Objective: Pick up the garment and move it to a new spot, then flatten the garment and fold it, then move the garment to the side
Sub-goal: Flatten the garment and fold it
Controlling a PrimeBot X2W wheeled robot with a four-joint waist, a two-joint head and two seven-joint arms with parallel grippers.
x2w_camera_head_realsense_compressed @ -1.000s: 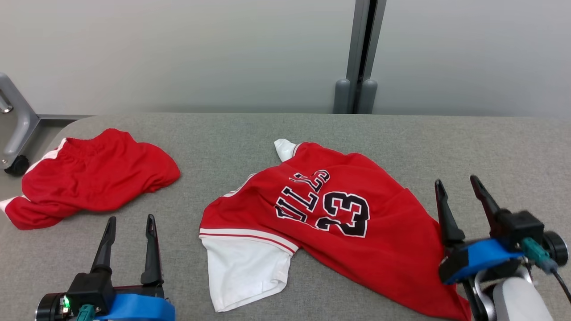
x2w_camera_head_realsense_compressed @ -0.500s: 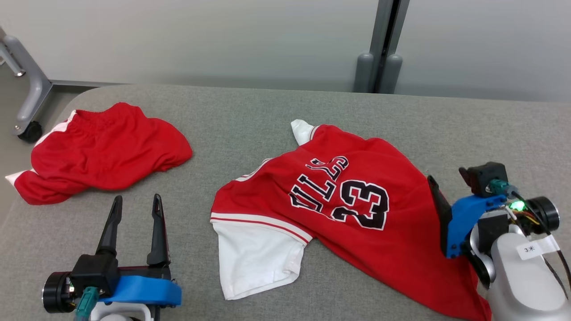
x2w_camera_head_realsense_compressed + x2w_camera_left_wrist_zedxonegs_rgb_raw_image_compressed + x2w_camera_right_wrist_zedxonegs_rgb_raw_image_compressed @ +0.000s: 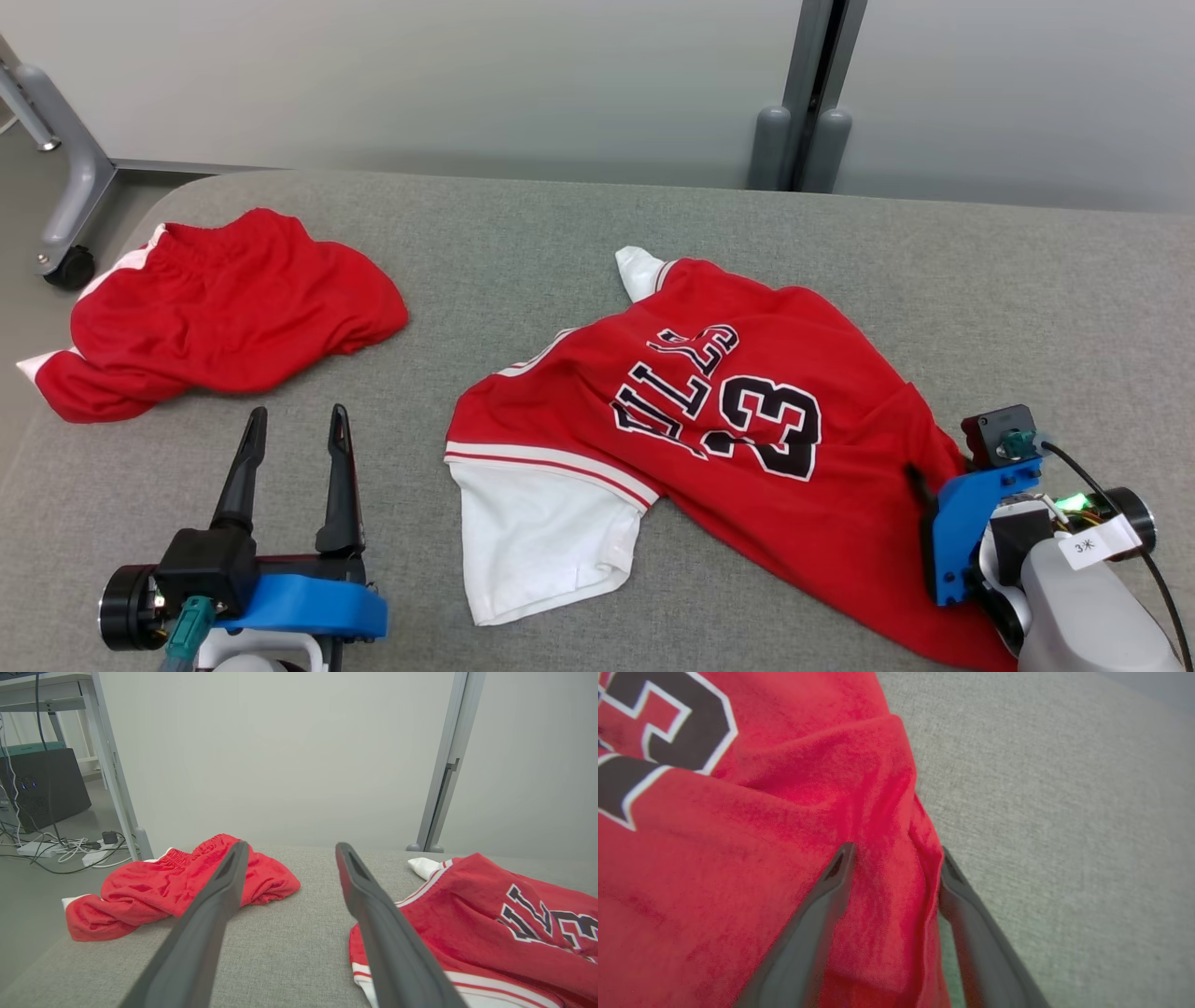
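Red cloth of the jersey (image 3: 784, 812) is bunched between the fingers of the right gripper (image 3: 896, 851). The fingers stand apart on either side of a raised fold at the shirt's edge, one over the red and the other at the hem where it meets the grey padded table (image 3: 1064, 812). Nothing is pinched yet. From the wrist view I can't quite tell whether the tips press the fabric or only skim it.

By my reckoning the task has barely begun. The pick-up is only being set up, and the move to a new spot, the flattening, the folding and the setting aside are all left to do.

From that hand the jersey spreads away toward the other arm. It lies rumpled with the number 23 and the lettering facing up. One white sleeve (image 3: 537, 541) is splayed out on the side nearest the left gripper (image 3: 297, 415), and a second white tip pokes out at the far end. Creases cross the body close to the right fingers, so it is nowhere near flat.

The left gripper hovers with its fingers parted and nothing between them. The jersey lies just off its inner side, and a pair of red shorts (image 3: 224, 317) lies beyond its fingertips on the outer side.
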